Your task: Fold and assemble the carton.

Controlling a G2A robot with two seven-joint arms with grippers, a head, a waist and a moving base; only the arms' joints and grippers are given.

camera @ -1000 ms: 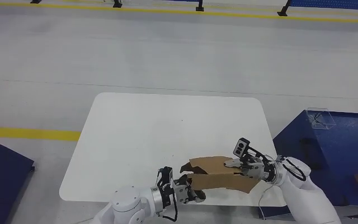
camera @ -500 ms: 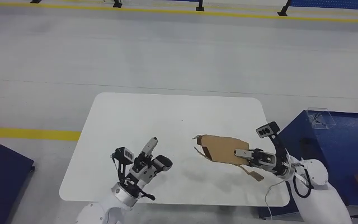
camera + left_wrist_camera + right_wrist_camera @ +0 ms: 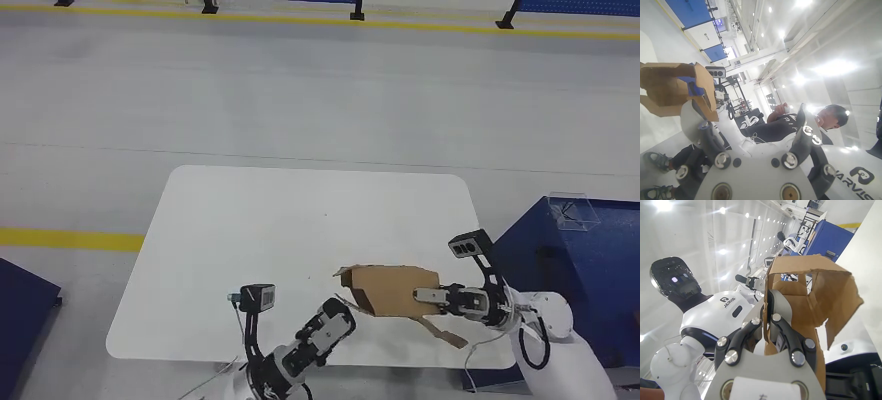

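A brown cardboard carton [image 3: 395, 288], partly folded with loose flaps, hangs well above the white table [image 3: 300, 230] near its front right. My right gripper [image 3: 422, 296] is shut on one carton wall [image 3: 810, 294], a finger [image 3: 780, 306] on each side of the cardboard. My left gripper [image 3: 338, 318] is held high near the table's front edge just left of the carton, apart from it. In the left wrist view the left gripper [image 3: 745, 109] stands open with nothing between its fingers, and the carton [image 3: 668, 89] shows beyond one finger.
A blue cabinet [image 3: 585, 265] with a small clear holder [image 3: 570, 210] on top stands right of the table, close to the right arm. The table's back and left parts are bare white surface.
The left gripper let go of the carton, swung out to the left, then came back high beside it near the front edge. The right gripper carried the carton a little away from the edge.
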